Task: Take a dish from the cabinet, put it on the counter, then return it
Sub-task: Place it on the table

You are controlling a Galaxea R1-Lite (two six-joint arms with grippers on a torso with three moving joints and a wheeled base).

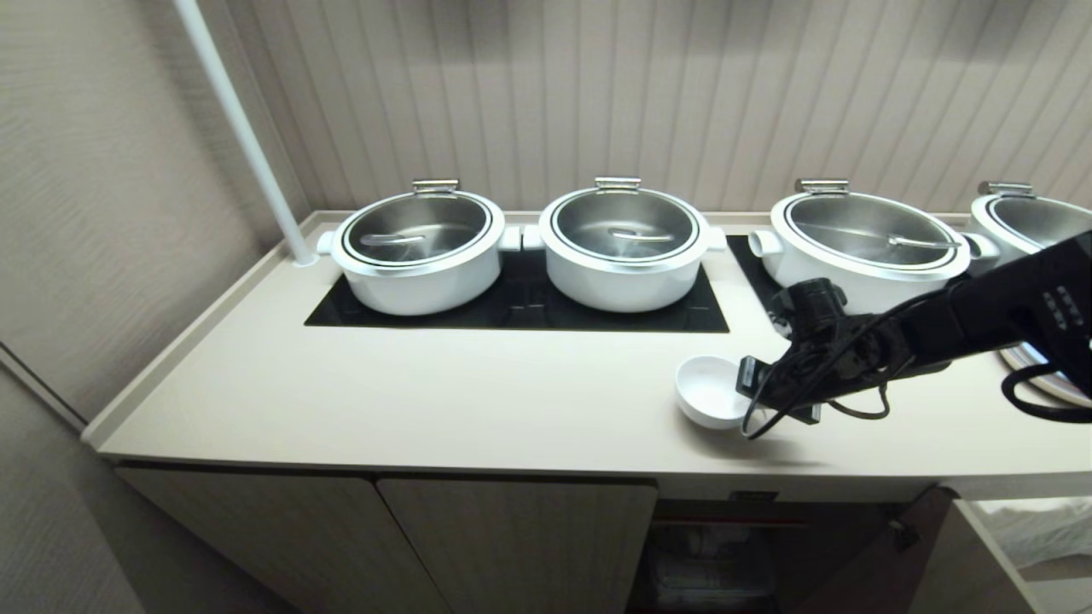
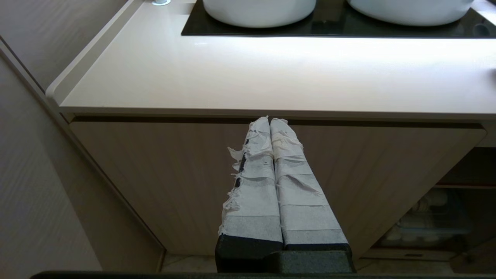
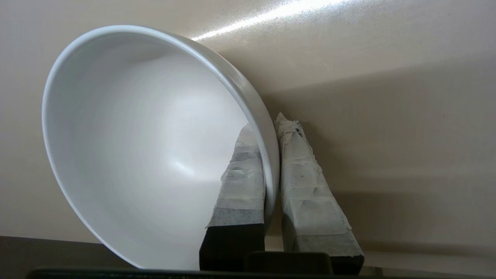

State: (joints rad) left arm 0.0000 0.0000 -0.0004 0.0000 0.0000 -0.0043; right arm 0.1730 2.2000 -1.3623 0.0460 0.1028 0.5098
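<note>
The right gripper (image 3: 271,128) pinches the rim of the bowl (image 1: 708,390), one finger (image 3: 242,182) inside and one outside. The bowl is on the counter (image 1: 426,401), tilted, in front of the pots (image 1: 624,247). The left gripper (image 2: 269,121) is pressed together, empty, before a closed cabinet (image 2: 174,174) door.

1. Soft, even room light fell from above, leaving the counter (image 1: 426,401) bright.
2. A glare streak whitened the counter near the cooktop (image 2: 329,29).
3. The open cabinet (image 1: 725,554) interior sat dim and murky.
4. Straight lines bowed at the head view's edges.
</note>
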